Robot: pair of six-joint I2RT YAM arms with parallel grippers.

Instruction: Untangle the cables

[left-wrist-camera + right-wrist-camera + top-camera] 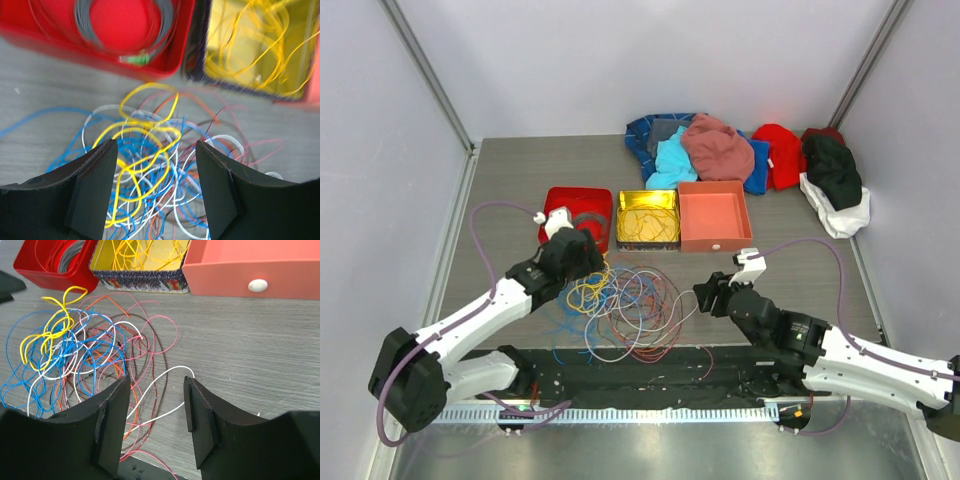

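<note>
Left gripper (156,145) stands wide above the cables (620,300); right gripper (156,380) half-spread, apparently empty.

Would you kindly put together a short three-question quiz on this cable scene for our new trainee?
1. True or false: the tangled cables lie inside the salmon box.
2. Which container holds the grey coil? A red tray, B gold tin, C salmon box.
3. Fill in: the wires in the gold tin are ____ in colour.
Key: 1 false; 2 A; 3 yellow.
</note>
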